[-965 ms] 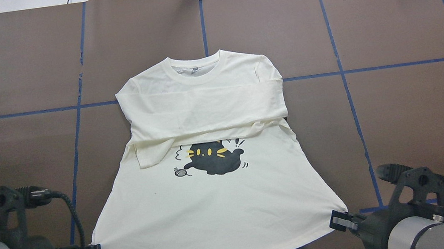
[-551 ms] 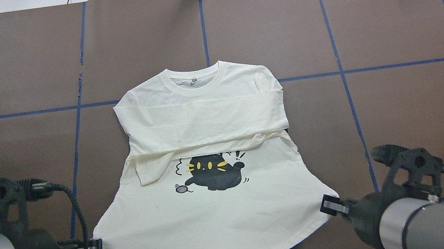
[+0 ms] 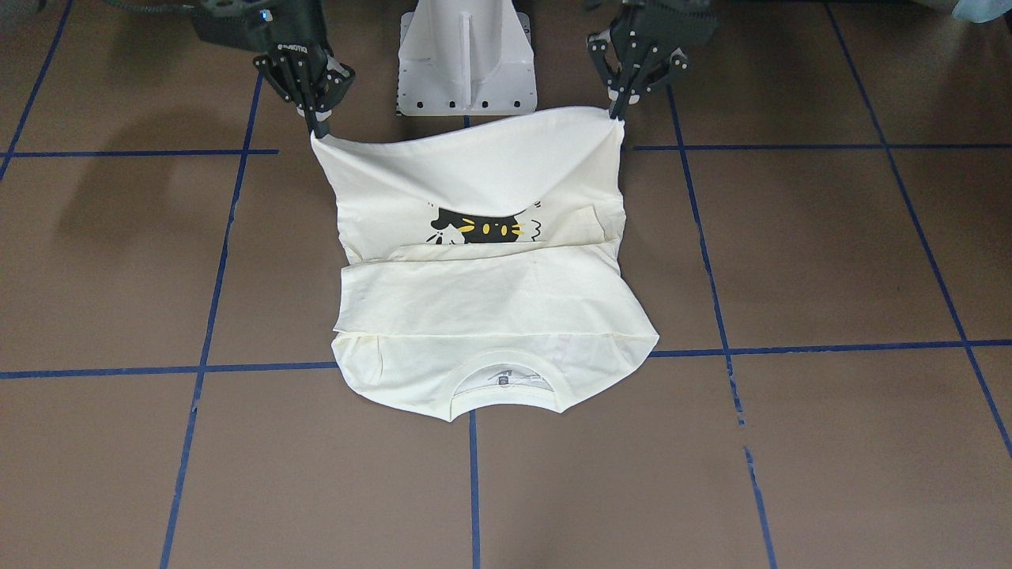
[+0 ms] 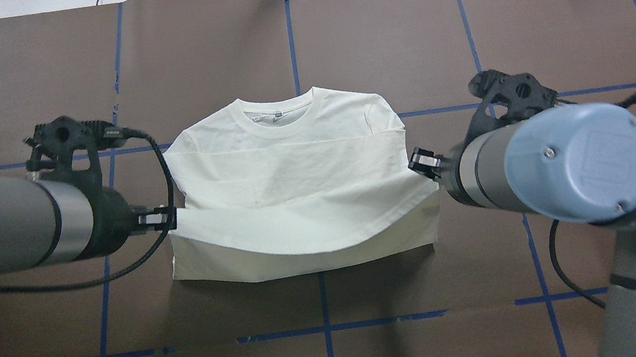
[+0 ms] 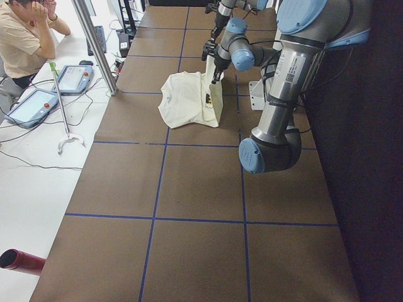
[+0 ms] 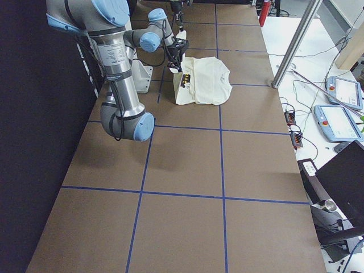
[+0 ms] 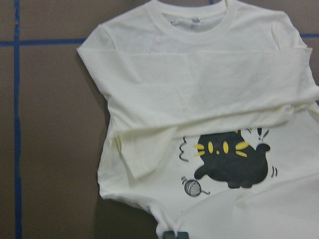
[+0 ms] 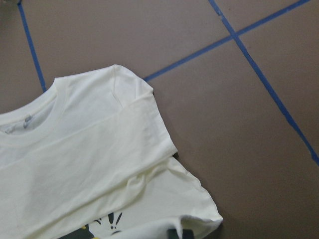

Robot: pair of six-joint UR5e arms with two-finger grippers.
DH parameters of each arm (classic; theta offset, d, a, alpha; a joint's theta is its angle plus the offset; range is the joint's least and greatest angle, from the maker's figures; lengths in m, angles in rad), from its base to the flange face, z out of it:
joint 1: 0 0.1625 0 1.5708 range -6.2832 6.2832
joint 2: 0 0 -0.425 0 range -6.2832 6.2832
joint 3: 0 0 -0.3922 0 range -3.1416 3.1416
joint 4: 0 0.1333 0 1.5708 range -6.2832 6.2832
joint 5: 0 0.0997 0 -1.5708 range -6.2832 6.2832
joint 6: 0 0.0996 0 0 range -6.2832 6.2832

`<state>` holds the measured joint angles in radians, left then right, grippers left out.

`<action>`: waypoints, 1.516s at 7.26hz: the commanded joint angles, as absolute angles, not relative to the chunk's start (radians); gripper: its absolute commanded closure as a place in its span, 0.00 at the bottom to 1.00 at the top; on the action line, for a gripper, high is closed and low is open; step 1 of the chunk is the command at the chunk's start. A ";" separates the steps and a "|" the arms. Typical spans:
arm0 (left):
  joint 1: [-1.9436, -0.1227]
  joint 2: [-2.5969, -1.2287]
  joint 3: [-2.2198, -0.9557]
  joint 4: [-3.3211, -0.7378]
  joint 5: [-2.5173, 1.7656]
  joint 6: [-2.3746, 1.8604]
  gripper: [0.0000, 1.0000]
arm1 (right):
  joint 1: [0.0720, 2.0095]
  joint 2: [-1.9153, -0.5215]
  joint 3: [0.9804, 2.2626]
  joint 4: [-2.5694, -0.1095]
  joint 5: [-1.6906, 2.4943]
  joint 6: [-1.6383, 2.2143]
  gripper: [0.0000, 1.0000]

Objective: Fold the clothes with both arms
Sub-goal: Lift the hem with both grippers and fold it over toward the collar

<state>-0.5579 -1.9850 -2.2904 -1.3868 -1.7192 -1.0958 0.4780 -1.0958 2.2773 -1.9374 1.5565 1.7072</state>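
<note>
left end effector (image 4: 166, 218) is clenched on the left hem corner of the T-shirt (image 4: 292, 169). The shirt sits mid-worktop (image 4: 398, 39), print side up, sleeves crossed over the chest. The hem is off the surface and sags as a span between both end effectors, plain back showing from overhead. The collar (image 4: 280, 113) lies straight ahead of both, away from the robot, so the fold axis runs left-right. right end effector (image 4: 419, 162) is clenched on the other hem corner, slightly nearer the collar than the left.
</note>
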 commanded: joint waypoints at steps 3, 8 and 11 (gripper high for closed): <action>-0.722 -2.072 -1.877 -1.656 -1.723 -0.965 1.00 | 0.592 -1.054 1.880 -1.582 1.565 1.652 1.00; -0.738 -2.080 -1.562 -1.947 -1.715 -0.928 1.00 | 0.620 -1.052 1.697 -1.442 1.559 1.621 1.00; -0.735 -2.095 -1.565 -1.947 -1.717 -0.930 1.00 | 0.626 -0.959 1.599 -1.442 1.559 1.621 1.00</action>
<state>-0.7371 -2.0905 -1.5635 -1.9461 -1.7160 -0.9291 0.6250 -0.9931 1.6346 -1.4431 1.5586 1.6214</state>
